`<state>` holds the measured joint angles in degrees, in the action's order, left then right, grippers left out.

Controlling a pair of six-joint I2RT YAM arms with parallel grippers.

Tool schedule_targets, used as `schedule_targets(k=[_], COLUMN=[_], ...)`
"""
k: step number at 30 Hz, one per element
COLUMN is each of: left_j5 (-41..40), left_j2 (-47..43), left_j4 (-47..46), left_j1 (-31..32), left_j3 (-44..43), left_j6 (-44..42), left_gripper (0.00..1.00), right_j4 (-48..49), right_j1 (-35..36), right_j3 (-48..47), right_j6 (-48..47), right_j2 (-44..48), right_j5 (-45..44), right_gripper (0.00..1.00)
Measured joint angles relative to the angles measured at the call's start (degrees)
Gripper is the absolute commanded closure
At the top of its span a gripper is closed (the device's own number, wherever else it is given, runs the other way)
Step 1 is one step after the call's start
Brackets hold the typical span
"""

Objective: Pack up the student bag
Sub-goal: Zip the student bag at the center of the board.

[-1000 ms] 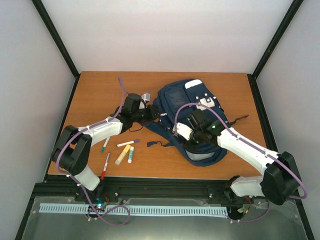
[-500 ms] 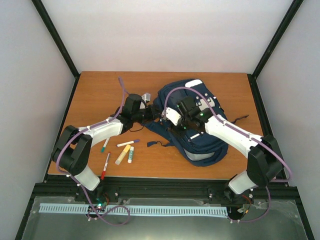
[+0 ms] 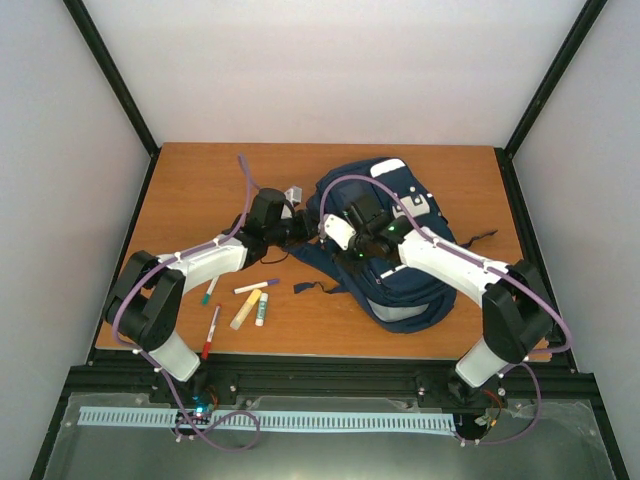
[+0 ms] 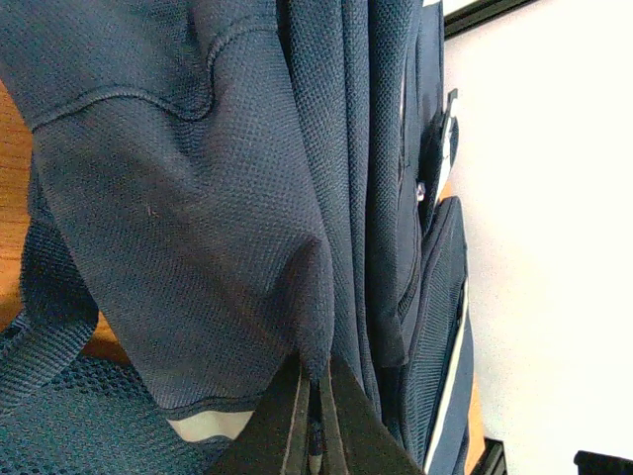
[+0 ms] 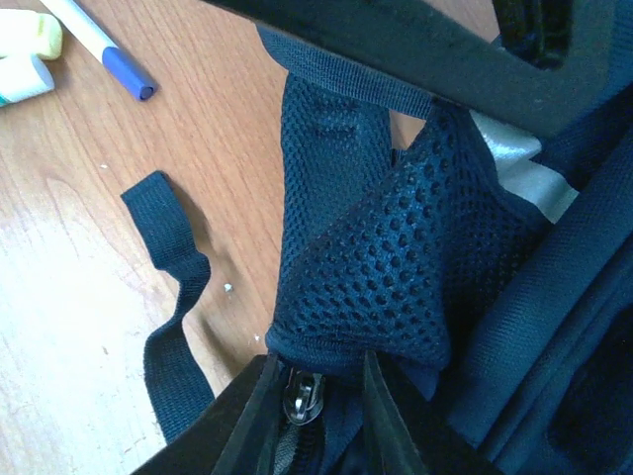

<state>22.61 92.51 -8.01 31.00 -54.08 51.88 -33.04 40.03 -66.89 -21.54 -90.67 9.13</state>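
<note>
The student bag (image 3: 412,296) is lying on the right half of the table (image 3: 195,185). It is looking soft and floppy and is likely sagging wherever lifted, so seams and the zipper pull (image 5: 300,394) are offering the surest holds. The left gripper (image 4: 315,381) is pinching a fabric fold, while the right gripper (image 5: 316,368) is straddling the pull, jaws slightly apart. Bare board is lying to the far left, with markers (image 3: 248,300) crowding the near-left.
</note>
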Motion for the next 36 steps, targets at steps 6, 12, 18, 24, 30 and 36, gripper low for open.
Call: schedule_targets(k=[6,12,18,24,30,36], left_j5=[-0.42,-0.74,-1.01,-0.63,-0.79,-0.50], left_j2=[0.00,0.00,0.00,0.00,0.00,0.00], left_j4=[0.13,0.50,0.74,1.22,1.29,1.09], left_j1=[0.24,0.33,0.39,0.46,0.37,0.35], left_j3=[0.00,0.00,0.00,-0.02,-0.02,-0.02], left_j6=[0.02,-0.02,-0.44,-0.72,-0.72,-0.66], left_gripper=[0.99,0.99,0.99,0.99,0.99,0.99], right_j4=[0.31,-0.07,-2.25,-7.10,-11.54,-10.47], right_j1=[0.59,0.63,0.61,0.61,0.61,0.61], right_j3=[-0.17,-0.11,3.13,8.22,9.60,8.63], right_j6=[0.13,0.00,-0.11,-0.94,-1.57,-1.25], right_j2=[-1.33,-1.25,4.42,9.01,10.58,12.35], right_j5=[-2.40,-2.93,-2.38,-1.79,-1.18,-1.20], right_gripper=[0.97,0.97,0.97,0.97,0.87,0.69])
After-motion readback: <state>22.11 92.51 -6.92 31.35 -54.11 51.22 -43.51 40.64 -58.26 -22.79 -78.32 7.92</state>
